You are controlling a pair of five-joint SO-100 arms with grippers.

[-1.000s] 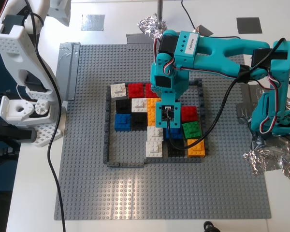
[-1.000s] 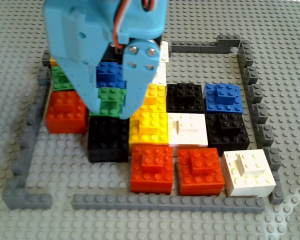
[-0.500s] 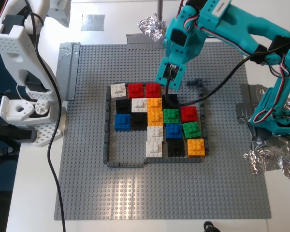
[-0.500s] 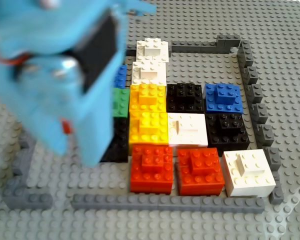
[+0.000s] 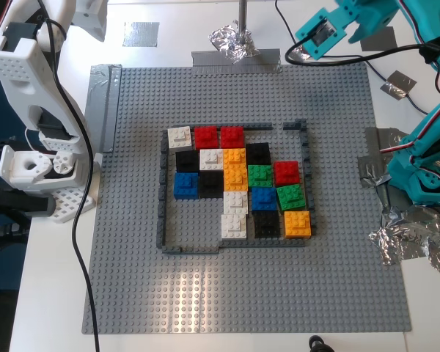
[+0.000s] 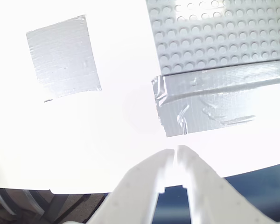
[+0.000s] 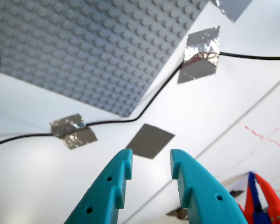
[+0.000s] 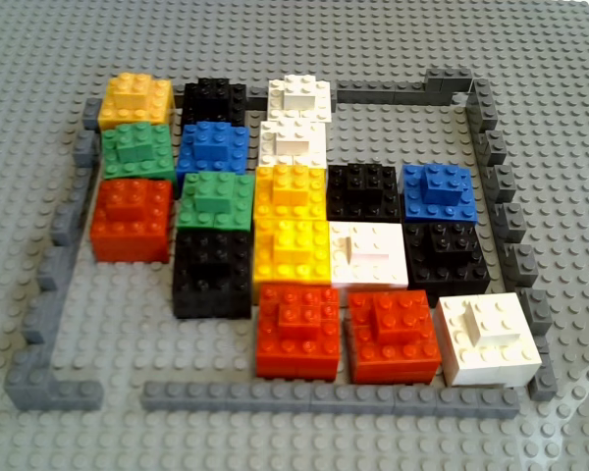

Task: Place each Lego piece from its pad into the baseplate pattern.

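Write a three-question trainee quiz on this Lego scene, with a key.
1. True or false: my first tool is holding a brick.
2. In the pattern, in the row nearest the exterior view's top, what colour are the two bricks beside the white brick? A red, B blue, C green.
3. How many blue bricks are in the pattern?

Key:
1. False: it is closed and empty.
2. A: they are the red bricks.
3. Two.

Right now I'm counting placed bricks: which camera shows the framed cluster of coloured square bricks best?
The other view: the framed cluster of coloured square bricks fills it, studs distinct. The exterior view shows it whole but small. Neither wrist view shows it.
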